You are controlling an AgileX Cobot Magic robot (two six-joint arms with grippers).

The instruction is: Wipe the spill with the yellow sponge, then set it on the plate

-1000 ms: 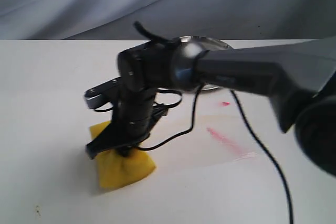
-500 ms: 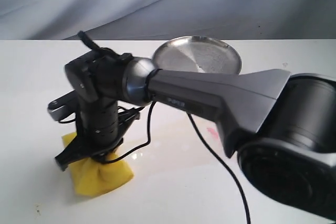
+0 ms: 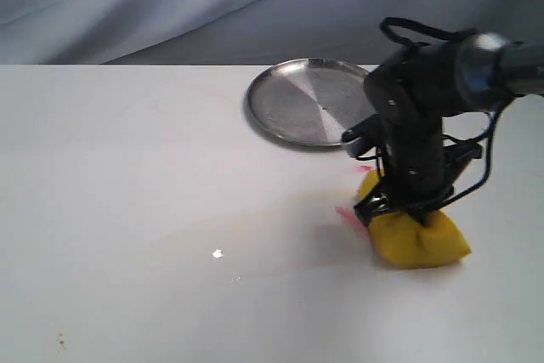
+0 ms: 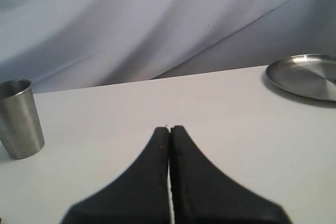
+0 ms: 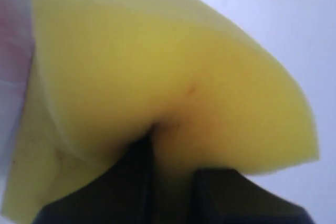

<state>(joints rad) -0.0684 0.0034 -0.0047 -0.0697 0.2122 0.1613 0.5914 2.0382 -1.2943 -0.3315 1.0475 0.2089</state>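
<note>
The plate [image 3: 299,106] is silver metal, its brushed face shiny and catching light in wedges. The yellow sponge [image 3: 418,242] is matt, porous foam (soft enough to crease where it is pinched). The table [image 3: 119,176] is white, smooth and faintly glossy. A metal cup [image 4: 20,121] has a duller satin finish. The left gripper [image 4: 170,129] has matt black jaws. Behind hangs grey-blue cloth [image 3: 170,6], matt and softly folded.

Soft even light, faint shadows, small glare spot on white table [image 3: 127,210], yellow sponge [image 5: 173,66] blurred at close range
</note>
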